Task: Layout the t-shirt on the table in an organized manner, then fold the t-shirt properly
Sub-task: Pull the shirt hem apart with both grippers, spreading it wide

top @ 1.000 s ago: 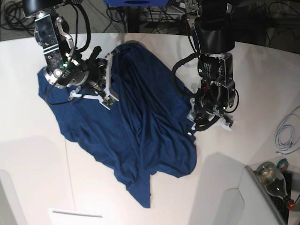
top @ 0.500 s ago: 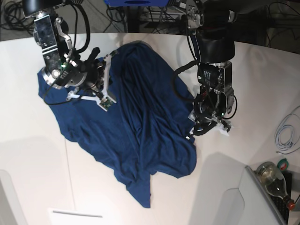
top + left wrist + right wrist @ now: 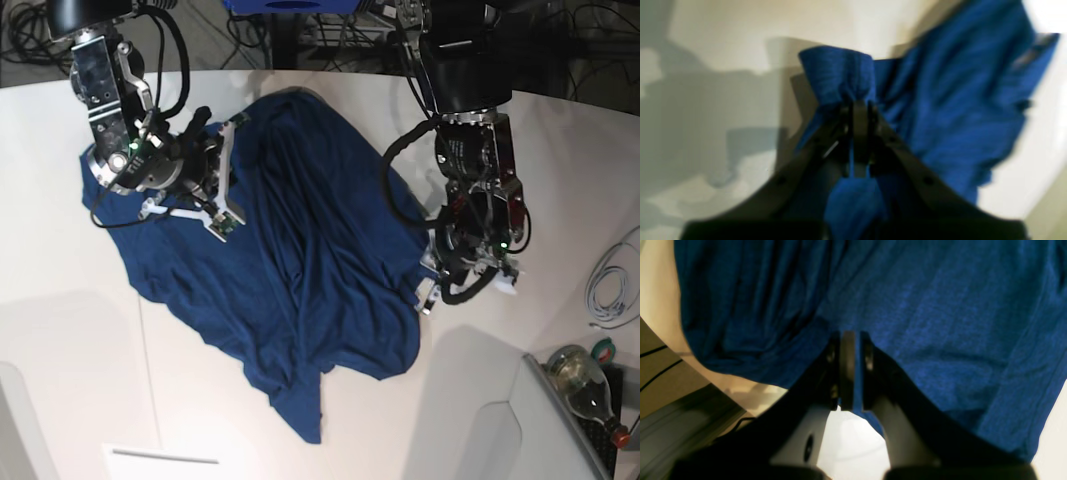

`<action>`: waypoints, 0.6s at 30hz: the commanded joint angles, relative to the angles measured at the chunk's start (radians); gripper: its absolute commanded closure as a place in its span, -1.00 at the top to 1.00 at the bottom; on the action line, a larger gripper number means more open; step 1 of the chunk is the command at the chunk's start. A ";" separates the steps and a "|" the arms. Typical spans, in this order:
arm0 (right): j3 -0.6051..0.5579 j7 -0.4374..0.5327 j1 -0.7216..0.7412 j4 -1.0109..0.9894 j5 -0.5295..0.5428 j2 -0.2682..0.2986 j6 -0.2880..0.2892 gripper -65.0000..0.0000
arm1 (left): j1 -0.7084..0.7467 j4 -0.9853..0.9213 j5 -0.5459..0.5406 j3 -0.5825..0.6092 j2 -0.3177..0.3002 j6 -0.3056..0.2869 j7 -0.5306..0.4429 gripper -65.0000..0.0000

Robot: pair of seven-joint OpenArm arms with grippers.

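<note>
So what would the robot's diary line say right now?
left gripper: shut on t-shirt edge | right gripper: shut on t-shirt | t-shirt: crumpled on table, not folded

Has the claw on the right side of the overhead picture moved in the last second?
Yes. The left claw has slid toward the near table edge and slightly right, closer to the bottle, now shut on the t-shirt hem.
</note>
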 commanded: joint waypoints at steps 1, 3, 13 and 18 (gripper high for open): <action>0.003 0.013 0.009 0.002 0.005 0.000 0.001 -0.91 | -0.006 0.046 -0.005 -0.001 -0.002 -0.006 0.013 -1.00; -0.001 0.015 0.014 -0.015 0.005 0.000 0.001 -0.91 | 0.004 0.117 -0.005 -0.001 -0.002 -0.005 0.038 -1.00; 0.049 0.018 0.009 -0.021 0.009 -0.001 0.001 -0.91 | 0.144 0.286 -0.005 -0.003 -0.054 -0.008 0.035 -1.00; 0.320 0.059 -0.037 0.032 0.012 -0.098 0.001 -0.88 | 0.261 0.366 -0.005 -0.084 -0.060 -0.011 -0.040 -1.00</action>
